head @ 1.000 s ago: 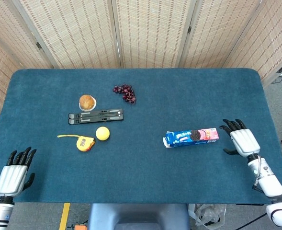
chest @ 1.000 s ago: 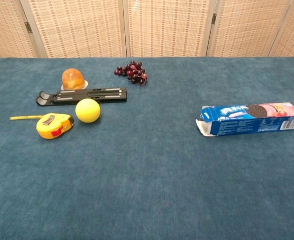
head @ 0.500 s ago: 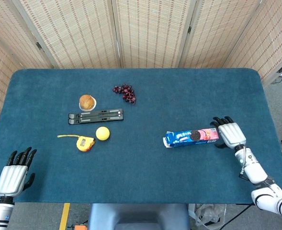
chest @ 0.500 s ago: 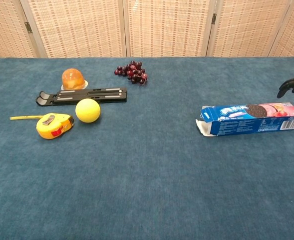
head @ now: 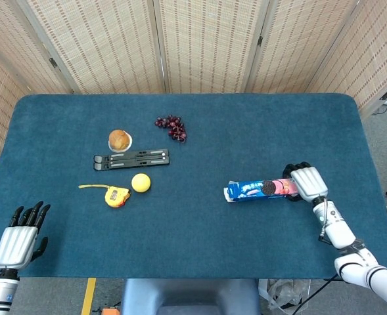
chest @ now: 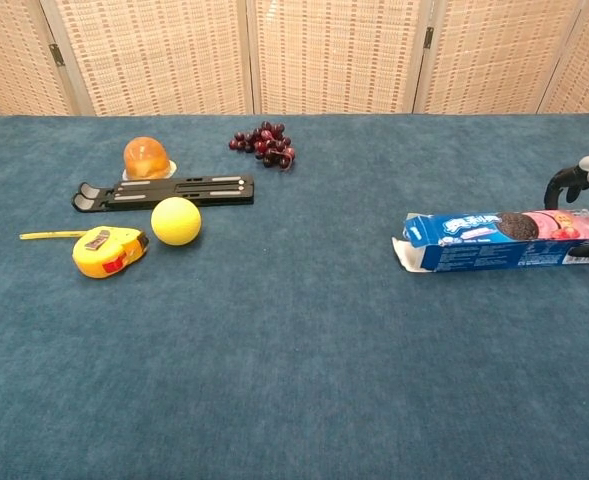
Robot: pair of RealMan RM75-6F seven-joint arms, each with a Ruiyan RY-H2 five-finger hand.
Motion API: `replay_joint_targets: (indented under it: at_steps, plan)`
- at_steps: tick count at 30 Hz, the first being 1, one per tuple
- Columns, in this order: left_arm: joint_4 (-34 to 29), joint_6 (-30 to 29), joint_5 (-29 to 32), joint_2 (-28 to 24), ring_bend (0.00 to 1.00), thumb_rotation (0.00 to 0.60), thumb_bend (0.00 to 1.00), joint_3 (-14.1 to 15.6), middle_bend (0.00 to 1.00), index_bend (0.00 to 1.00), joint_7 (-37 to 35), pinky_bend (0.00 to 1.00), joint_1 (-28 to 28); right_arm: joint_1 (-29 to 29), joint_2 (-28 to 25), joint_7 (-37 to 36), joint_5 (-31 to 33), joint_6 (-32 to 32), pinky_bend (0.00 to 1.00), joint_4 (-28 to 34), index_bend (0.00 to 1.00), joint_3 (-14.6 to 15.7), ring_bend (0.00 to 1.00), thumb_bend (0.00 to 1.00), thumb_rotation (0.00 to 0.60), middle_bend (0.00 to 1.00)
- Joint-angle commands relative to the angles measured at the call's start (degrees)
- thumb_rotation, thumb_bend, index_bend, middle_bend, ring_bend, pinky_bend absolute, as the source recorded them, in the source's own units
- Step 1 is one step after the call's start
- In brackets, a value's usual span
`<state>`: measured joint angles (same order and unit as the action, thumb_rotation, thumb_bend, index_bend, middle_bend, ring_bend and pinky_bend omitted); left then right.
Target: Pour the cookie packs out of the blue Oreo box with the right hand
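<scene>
The blue Oreo box (head: 253,190) lies on its side at the table's right, its open flap end (chest: 406,256) pointing left and its pink end to the right. My right hand (head: 308,182) is over the pink end. In the chest view the right hand (chest: 580,180) has its fingers curled behind the blue Oreo box (chest: 474,240) and its thumb in front, so it grips that end. No cookie packs show outside the box. My left hand (head: 19,237) rests at the near left corner with its fingers spread, holding nothing.
On the left half lie a bunch of dark grapes (head: 172,127), a bun (head: 119,140), a long black stand (head: 131,159), a yellow ball (head: 140,182) and a yellow tape measure (head: 116,196). The table's near edge (head: 200,277) runs just behind the right forearm.
My right hand has moved left from beside the box onto its pink end and closed around it. The box has rolled slightly. The left hand has not moved.
</scene>
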<state>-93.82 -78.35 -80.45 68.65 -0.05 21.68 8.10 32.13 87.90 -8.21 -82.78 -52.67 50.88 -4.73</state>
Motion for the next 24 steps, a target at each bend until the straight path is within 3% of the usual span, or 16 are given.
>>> replay_joint_targets:
  at_steps: [1, 7, 13, 24]
  plan:
    - [-0.03, -0.01, -0.1, -0.03, 0.15, 0.6, 0.46, 0.06, 0.08, 0.03, -0.04, 0.09, 0.0, -0.03, 1.39, -0.03, -0.17, -1.09, 0.29, -1.62, 0.5, 0.0, 0.36, 0.22, 0.6, 0.37]
    - [-0.02, -0.14, -0.12, -0.06, 0.15, 0.6, 0.46, 0.07, 0.08, 0.03, -0.18, 0.09, -0.09, 0.0, 2.42, -0.61, -0.23, -2.77, 0.34, -3.25, 0.55, -0.35, 0.4, 0.22, 0.6, 0.41]
    - [0.07, -0.01, 0.1, 0.05, 0.15, 0.6, 0.46, 0.04, 0.08, 0.03, 0.16, 0.09, -0.03, -0.07, -0.98, -1.12, -0.19, -4.73, 0.34, 0.19, 0.55, -1.2, 0.4, 0.22, 0.6, 0.41]
    - [0.09, 0.23, 0.82, 0.55, 0.15, 0.6, 0.46, -0.12, 0.08, 0.03, 1.4, 0.09, 0.1, 0.14, -13.9, 2.36, 2.11, -6.38, 0.34, 17.76, 0.55, -4.65, 0.4, 0.22, 0.6, 0.41]
